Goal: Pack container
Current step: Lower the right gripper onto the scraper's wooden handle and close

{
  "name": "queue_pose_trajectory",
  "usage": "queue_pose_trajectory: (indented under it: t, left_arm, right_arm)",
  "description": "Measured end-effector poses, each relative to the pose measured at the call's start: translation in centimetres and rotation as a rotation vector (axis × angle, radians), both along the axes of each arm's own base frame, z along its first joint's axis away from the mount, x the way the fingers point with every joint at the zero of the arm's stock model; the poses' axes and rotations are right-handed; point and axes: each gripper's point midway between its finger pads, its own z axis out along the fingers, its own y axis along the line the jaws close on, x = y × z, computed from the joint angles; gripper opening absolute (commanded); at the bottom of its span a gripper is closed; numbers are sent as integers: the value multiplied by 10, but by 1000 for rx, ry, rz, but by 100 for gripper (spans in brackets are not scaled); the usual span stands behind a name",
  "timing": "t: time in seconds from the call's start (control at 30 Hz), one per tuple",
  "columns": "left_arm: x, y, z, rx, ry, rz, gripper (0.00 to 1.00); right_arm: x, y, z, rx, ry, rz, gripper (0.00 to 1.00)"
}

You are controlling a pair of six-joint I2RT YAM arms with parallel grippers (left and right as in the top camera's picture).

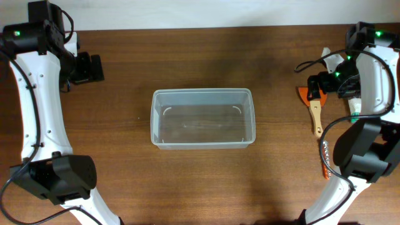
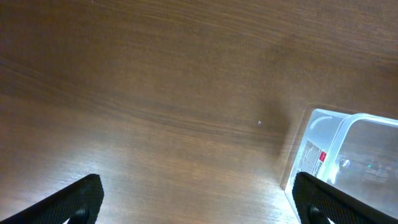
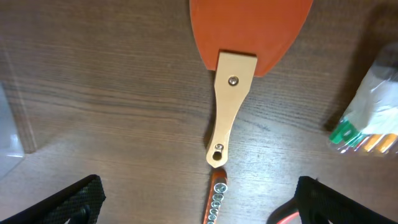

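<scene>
Wooden table [image 1: 206, 187] — clear shallow container [image 1: 203, 118]

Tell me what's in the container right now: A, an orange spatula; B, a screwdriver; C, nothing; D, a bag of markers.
C: the overhead view shows only the bare floor of the container, and the spatula lies outside it on the table.

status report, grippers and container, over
Left gripper open, empty, over wooden table. Right gripper open above orange spatula with pale wooden handle. Clear rectangular plastic container mid-table, nothing inside, nothing blocking.
</scene>
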Motion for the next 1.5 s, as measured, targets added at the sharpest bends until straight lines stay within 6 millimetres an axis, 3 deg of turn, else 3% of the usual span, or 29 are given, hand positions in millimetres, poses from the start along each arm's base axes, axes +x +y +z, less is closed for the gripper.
queue_pose_trajectory:
  t: [0.4, 0.73, 1.17, 1.3, 1.5]
  left_arm:
    - [1, 0, 0, 1, -4, 0, 99]
    - [-7, -1, -2, -5, 27, 0, 99]
    - [-10, -2, -2, -7, 41, 0, 99]
    - [-10, -2, -2, -7, 41, 0, 99]
    - [-10, -2, -2, -7, 41, 0, 99]
  right_arm:
    - [7, -8, -60, 3, 104, -59, 99]
    - [13, -11, -66, -2, 80, -64, 99]
    - [-27, -45, -101, 29, 169, -197, 99]
    - [-23, -40, -104, 5, 165, -171, 99]
    - [-4, -13, -105, -68, 145, -81, 99]
